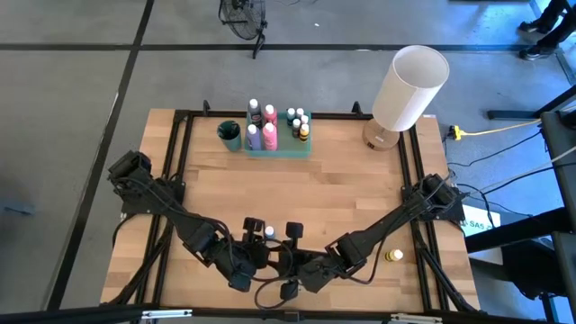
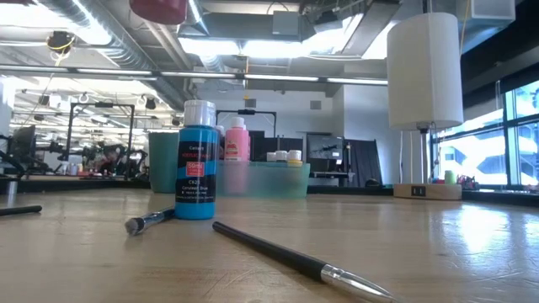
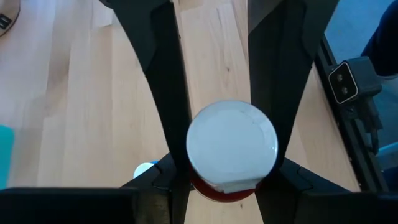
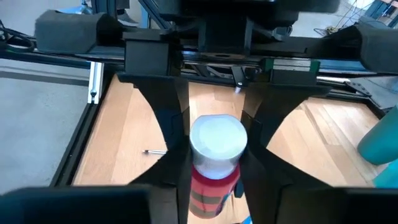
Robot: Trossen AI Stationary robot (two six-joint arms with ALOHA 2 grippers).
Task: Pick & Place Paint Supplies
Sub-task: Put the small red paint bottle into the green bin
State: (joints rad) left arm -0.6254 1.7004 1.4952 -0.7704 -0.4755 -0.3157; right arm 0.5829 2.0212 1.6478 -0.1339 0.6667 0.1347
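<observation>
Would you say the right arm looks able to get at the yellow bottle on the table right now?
Probably not yet: the right pincer is closed on the red bottle, which the left pincer also grips. The yellow bottle sits unobstructed on the table beside that arm.

We see a grey concrete floor (image 1: 81,81) crossed by dark lines, exposed ceiling ducts (image 2: 101,38) with bright strip lights (image 2: 244,46), large windows (image 2: 505,143), a fan base (image 1: 243,18).

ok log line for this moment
left gripper: shut on red paint bottle | right gripper: around same bottle | blue bottle: upright on table
</observation>
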